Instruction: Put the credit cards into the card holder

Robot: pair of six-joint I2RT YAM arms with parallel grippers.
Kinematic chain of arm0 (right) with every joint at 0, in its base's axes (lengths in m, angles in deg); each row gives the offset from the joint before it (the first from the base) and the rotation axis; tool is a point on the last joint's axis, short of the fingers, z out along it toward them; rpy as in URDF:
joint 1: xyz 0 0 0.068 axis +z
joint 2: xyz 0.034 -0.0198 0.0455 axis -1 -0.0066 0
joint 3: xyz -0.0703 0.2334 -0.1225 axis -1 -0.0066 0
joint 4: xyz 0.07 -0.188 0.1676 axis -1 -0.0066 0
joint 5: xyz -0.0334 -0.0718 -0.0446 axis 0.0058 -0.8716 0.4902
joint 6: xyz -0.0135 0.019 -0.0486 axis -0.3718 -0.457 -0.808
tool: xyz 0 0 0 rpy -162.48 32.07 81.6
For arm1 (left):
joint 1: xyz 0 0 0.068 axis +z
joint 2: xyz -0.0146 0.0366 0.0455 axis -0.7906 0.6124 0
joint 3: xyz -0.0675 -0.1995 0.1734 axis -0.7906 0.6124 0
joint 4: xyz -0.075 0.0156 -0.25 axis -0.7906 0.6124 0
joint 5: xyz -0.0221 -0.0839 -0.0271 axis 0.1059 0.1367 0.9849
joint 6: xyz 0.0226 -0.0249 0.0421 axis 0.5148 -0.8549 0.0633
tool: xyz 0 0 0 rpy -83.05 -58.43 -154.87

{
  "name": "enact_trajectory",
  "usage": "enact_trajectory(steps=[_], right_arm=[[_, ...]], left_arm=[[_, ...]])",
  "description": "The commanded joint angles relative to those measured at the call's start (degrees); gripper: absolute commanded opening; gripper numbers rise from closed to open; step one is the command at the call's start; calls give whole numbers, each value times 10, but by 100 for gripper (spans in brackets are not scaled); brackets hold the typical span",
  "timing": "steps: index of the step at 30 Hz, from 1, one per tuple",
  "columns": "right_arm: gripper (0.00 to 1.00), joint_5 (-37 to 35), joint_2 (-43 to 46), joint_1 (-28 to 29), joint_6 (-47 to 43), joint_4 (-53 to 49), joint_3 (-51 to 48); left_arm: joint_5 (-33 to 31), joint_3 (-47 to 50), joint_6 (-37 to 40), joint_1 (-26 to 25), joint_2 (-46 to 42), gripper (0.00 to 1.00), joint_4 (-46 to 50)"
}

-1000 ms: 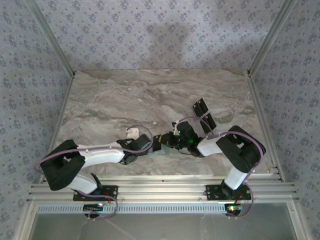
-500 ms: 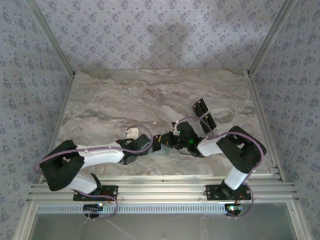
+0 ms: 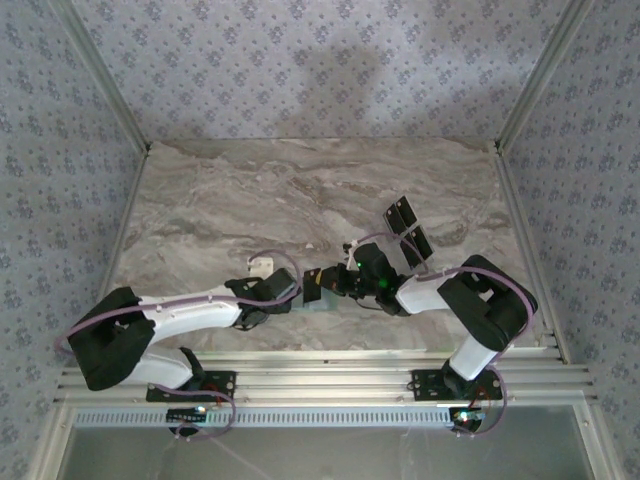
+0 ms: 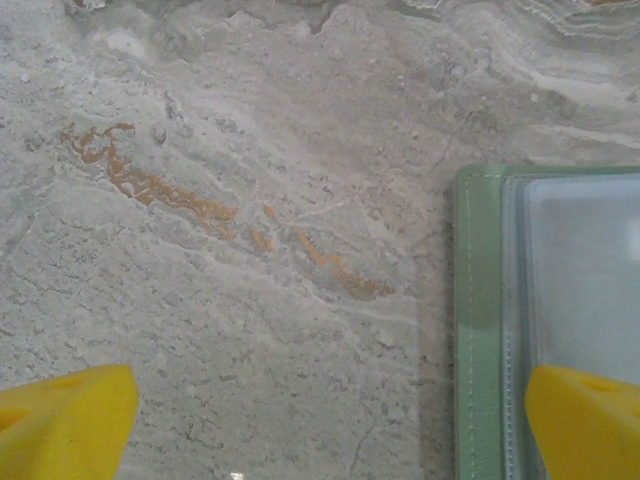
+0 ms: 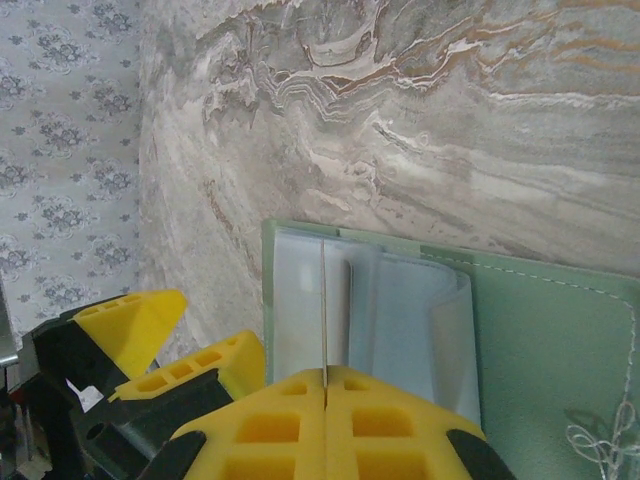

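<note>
The sage-green card holder (image 5: 545, 345) lies open on the marble table, its clear sleeves (image 5: 400, 320) fanned up. My right gripper (image 5: 325, 372) is shut on a thin credit card (image 5: 323, 300), seen edge-on, standing among the sleeves at the holder's left side. My left gripper (image 4: 325, 425) is open; its right finger (image 4: 585, 420) rests over the holder's (image 4: 480, 330) sleeve and its left finger is over bare marble. From above, both grippers (image 3: 300, 290) (image 3: 335, 283) meet over the holder (image 3: 318, 303). Four more black credit cards (image 3: 400, 213) (image 3: 418, 245) lie behind the right arm.
A small white object (image 3: 262, 264) sits on the table just behind the left wrist. Metal frame rails (image 3: 520, 230) border the table's sides, and patterned walls enclose it. Bare marble (image 3: 300, 190) stretches across the back half.
The left arm's elbow has swung lower and further left, and its wrist has shifted slightly left. The right gripper and the holder look unmoved.
</note>
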Motion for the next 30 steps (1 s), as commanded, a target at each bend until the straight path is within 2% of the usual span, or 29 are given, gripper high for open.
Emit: enact_trajectory(steps=[1,20,30], right_arm=[[0,-11,2,3,-8,-11,4],[0,-3,-32,3,-2,20,0],[0,1,-14,5,1,26,-2]], left_arm=[[4,14,6,2,-8,100,10],[11,35,-9,2,3,100,-5],[12,37,-11,2,3,100,-6]])
